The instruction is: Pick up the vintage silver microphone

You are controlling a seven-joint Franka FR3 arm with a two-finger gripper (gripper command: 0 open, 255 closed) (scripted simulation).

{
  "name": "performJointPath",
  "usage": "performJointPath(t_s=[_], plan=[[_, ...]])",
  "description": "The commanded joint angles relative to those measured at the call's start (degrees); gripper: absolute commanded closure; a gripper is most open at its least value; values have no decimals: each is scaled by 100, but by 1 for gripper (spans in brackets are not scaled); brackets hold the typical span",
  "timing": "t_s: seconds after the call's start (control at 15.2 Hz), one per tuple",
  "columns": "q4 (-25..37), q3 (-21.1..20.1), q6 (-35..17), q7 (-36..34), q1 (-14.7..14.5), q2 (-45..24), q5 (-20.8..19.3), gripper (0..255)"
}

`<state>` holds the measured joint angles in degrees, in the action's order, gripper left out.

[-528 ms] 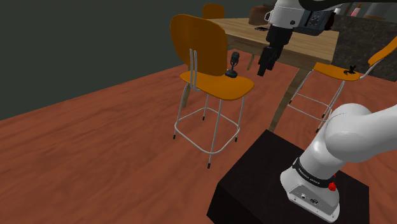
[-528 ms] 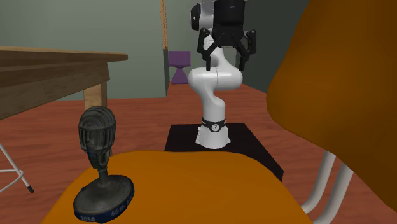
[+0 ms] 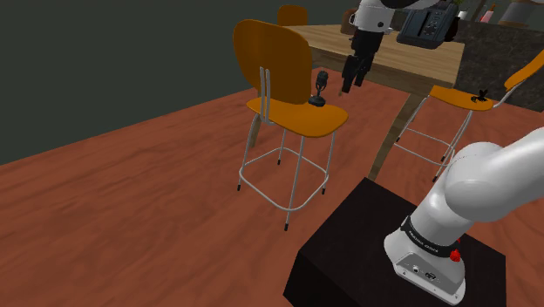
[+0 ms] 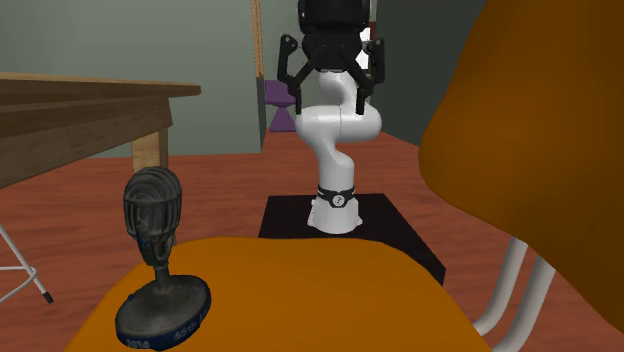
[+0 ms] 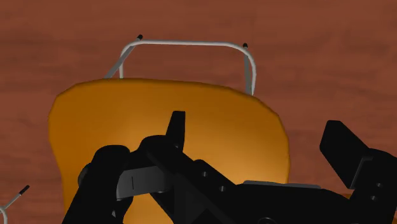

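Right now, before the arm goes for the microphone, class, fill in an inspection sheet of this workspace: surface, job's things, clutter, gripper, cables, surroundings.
Surface: orange chair seat on metal legs, standing on a reddish wooden floor.
Job's things: dark grey microphone, upright on its round base on the seat.
Clutter: small dark object on a second orange chair; dark items on the wooden table.
Gripper: gripper open, raised above the seat, apart from the microphone, holding nothing.
Cables: nothing seen.
Surroundings: black stand under the arm; dark grey-green wall.
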<state>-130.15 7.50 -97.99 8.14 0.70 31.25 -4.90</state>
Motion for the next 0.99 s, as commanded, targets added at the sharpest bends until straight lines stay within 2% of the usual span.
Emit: performJointPath(t_s=[0.0,0.53,0.92], plan=[[330,149,-68,163,36,-430,-34,0],[2037,665,-26,835,176,-2238,95,0],[3699,949,304,1364,406,-3717,418,0]])
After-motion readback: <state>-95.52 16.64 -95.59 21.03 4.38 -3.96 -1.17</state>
